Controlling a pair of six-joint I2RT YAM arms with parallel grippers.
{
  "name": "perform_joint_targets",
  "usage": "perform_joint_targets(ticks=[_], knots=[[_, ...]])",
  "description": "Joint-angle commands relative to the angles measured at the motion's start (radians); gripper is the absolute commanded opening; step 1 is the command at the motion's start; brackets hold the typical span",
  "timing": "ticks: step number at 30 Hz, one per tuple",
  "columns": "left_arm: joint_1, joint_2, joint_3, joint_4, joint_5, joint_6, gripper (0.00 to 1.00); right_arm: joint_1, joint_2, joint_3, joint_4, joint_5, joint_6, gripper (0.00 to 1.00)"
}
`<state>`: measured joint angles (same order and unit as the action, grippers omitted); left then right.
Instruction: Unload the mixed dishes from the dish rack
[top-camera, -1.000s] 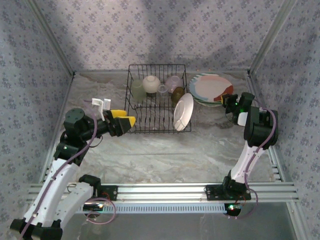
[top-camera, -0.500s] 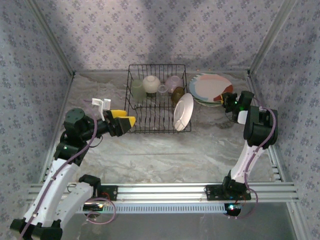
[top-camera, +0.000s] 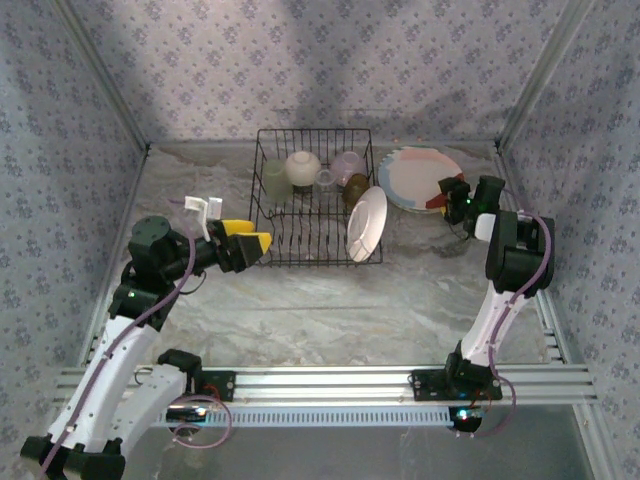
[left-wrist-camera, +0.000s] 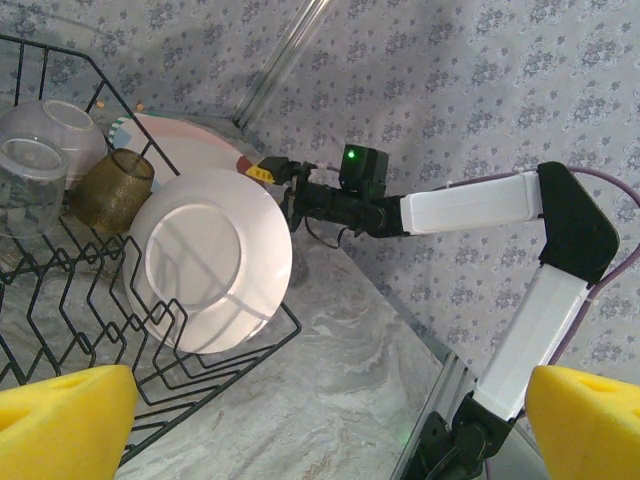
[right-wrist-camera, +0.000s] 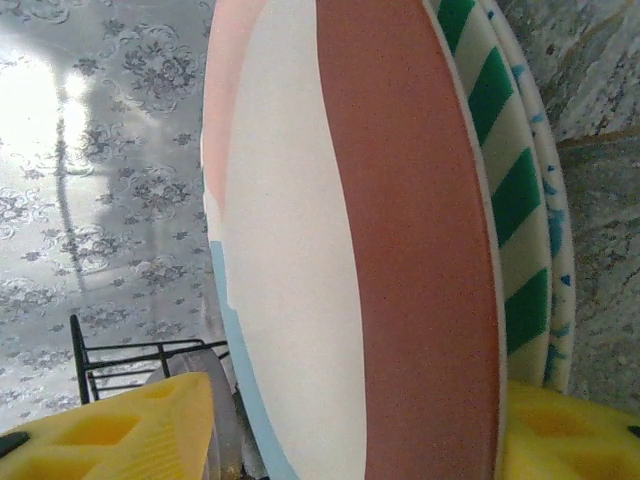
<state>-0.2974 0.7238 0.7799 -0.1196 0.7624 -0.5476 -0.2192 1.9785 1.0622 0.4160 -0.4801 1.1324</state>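
The left arm, bent at the elbow, aims its claw (top-camera: 232, 232) rightward beside the dish rack (top-camera: 300, 240), jaws spread wide and empty. The rack sits at the back of the worktop (top-camera: 330, 310). Inside it, a white plate (top-camera: 366, 223) stands on edge at the right front, its underside facing left. Bowls and cups (top-camera: 303, 167) crowd the rear. Right of the rack, a stack of plates (top-camera: 415, 175) lies flat. The right arm reaches back-left, its claw (top-camera: 452, 197) parted around the stack's rim.
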Motion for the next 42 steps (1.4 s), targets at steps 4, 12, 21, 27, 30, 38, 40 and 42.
perform_joint_targets(ticks=[4,12,21,27,30,38,40,42], knots=[[-0.002,-0.002,-0.005,0.026,0.011,-0.004,0.99,0.027,-0.070,0.106,-0.261,0.060,-0.123,0.81],[-0.002,-0.001,-0.005,0.022,0.012,-0.003,0.99,0.048,-0.055,0.261,-0.501,0.111,-0.240,0.94],[-0.005,-0.003,-0.005,0.018,0.012,-0.003,0.99,0.062,-0.004,0.370,-0.680,0.141,-0.329,1.00],[-0.008,-0.002,-0.004,0.011,0.012,0.000,0.99,0.073,0.013,0.410,-0.759,0.216,-0.377,1.00],[-0.009,-0.004,-0.008,0.012,0.011,0.000,0.99,0.077,0.031,0.435,-0.779,0.220,-0.397,1.00],[-0.012,-0.007,-0.006,0.005,0.007,0.003,0.99,0.082,0.047,0.457,-0.804,0.232,-0.418,1.00],[-0.012,-0.009,-0.007,0.003,0.006,0.005,0.99,0.083,0.031,0.444,-0.794,0.232,-0.428,1.00],[-0.014,-0.006,-0.005,-0.001,0.003,0.006,0.99,0.086,-0.004,0.416,-0.774,0.246,-0.439,1.00]])
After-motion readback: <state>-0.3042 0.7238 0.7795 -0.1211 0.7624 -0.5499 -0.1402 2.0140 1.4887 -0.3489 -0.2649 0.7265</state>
